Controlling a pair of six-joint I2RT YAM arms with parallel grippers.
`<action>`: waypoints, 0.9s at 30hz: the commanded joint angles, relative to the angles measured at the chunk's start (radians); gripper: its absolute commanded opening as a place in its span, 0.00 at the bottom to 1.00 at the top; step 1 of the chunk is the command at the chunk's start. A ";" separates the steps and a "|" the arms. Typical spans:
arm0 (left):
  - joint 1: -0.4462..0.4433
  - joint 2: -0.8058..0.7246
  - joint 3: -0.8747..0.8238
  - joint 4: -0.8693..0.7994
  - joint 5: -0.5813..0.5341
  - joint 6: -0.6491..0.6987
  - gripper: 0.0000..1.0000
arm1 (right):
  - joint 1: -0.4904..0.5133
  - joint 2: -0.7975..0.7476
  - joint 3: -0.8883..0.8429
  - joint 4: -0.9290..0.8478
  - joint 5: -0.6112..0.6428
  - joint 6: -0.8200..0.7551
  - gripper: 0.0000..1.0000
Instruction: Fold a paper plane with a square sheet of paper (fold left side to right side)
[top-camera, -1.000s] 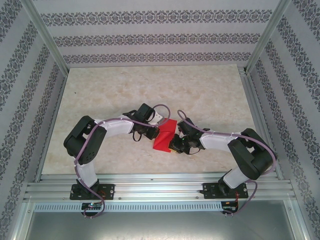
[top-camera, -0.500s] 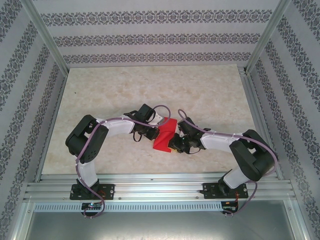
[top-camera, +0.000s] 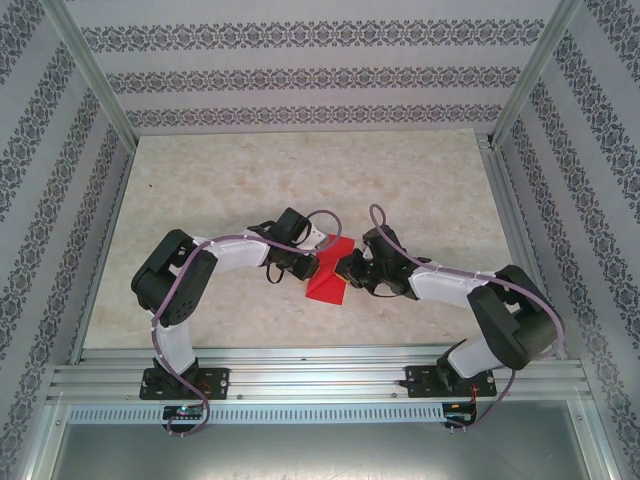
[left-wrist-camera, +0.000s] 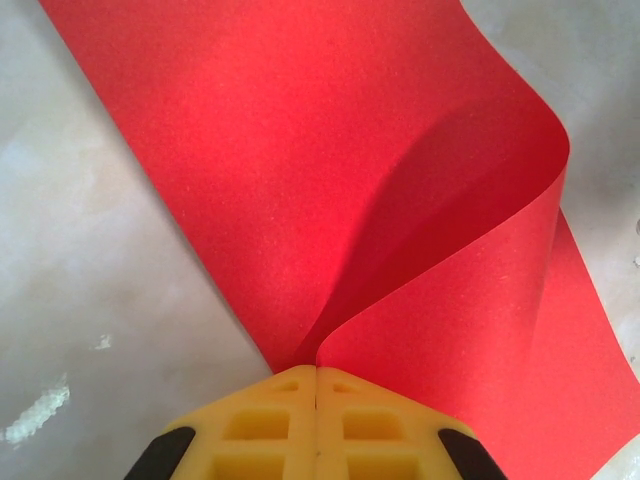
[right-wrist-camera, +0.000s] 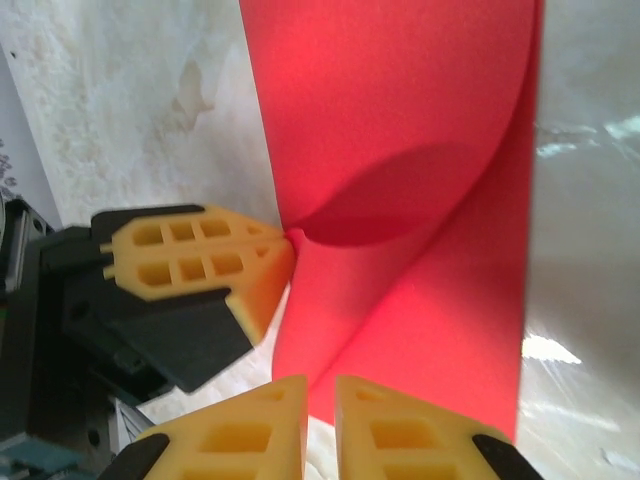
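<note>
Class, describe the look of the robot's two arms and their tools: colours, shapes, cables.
The left arm and right arm have white shells between bulky black joints, with a purple cable looping along each. The left tool and right tool have yellow wedge-shaped fingers with square pockets, on black mounts.

Square sheet of paper: plain bright red, darker red inside the shaded curl. Table: cream marble look, faint beige veining. Walls: white with grey floral bands. Left gripper and right gripper: yellow fingers, black mounts. Arms: white and black, with purple cables. Frame: silver metal.
</note>
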 joint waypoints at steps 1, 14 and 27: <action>0.011 0.022 0.017 0.023 0.020 0.022 0.00 | 0.006 0.051 0.059 0.104 0.022 0.037 0.15; 0.011 0.022 0.020 0.024 0.010 0.015 0.00 | 0.042 0.173 0.077 0.149 0.020 0.053 0.15; 0.011 0.026 0.020 0.027 -0.003 0.006 0.00 | 0.041 0.184 0.066 0.093 0.030 0.017 0.16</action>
